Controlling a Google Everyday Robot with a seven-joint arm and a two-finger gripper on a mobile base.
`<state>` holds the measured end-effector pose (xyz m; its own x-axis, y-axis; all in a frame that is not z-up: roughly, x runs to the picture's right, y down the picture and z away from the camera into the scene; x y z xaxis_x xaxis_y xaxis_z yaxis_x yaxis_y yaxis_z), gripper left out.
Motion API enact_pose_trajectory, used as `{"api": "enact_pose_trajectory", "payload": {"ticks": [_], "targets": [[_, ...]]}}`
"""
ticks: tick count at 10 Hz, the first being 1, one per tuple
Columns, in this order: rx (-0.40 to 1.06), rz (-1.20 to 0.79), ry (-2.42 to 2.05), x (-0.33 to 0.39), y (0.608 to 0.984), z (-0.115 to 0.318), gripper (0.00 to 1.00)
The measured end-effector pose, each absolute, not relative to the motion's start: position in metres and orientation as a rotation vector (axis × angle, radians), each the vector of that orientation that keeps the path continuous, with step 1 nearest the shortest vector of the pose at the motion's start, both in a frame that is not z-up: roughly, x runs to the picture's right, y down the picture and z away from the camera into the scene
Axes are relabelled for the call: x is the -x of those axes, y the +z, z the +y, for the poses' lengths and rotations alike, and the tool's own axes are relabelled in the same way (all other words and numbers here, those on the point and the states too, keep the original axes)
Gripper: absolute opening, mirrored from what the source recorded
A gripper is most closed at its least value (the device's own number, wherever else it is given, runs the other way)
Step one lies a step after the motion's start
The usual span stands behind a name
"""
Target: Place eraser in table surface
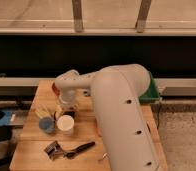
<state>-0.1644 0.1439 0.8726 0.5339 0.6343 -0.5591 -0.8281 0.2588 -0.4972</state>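
Note:
My gripper [66, 106] hangs from the big white arm over the left middle of the table surface [121, 107], just behind a white cup [66, 125]. It stands open. A small dark block, the eraser [72, 114], shows right below the gripper at the cup's far rim. Whether the gripper touches it I cannot tell. The arm hides the table's right half.
A blue cup [47, 125] stands left of the white cup. A black-handled utensil [82, 148] and a grey metal clip tool [53, 149] lie near the front edge. A green tray [154, 92] sits at the far right. An orange object [55, 88] lies behind the wrist.

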Motion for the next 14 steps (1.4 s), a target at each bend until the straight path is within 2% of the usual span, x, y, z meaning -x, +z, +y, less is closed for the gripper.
{"api": "enact_pose_trajectory", "payload": {"ticks": [1,2,4,6,9,10,14], "targets": [[0.85,0.269,1.005,0.165,0.873,0.146,0.79],[0.854,0.27,1.001,0.167,0.872,0.149,0.75],[0.85,0.264,0.987,0.175,0.87,0.151,0.53],[0.852,0.259,0.99,0.178,0.871,0.152,0.37],[0.854,0.254,0.985,0.178,0.87,0.153,0.05],[0.854,0.252,0.986,0.177,0.869,0.153,0.01],[0.849,0.241,1.02,0.173,0.863,0.145,0.0]]}}
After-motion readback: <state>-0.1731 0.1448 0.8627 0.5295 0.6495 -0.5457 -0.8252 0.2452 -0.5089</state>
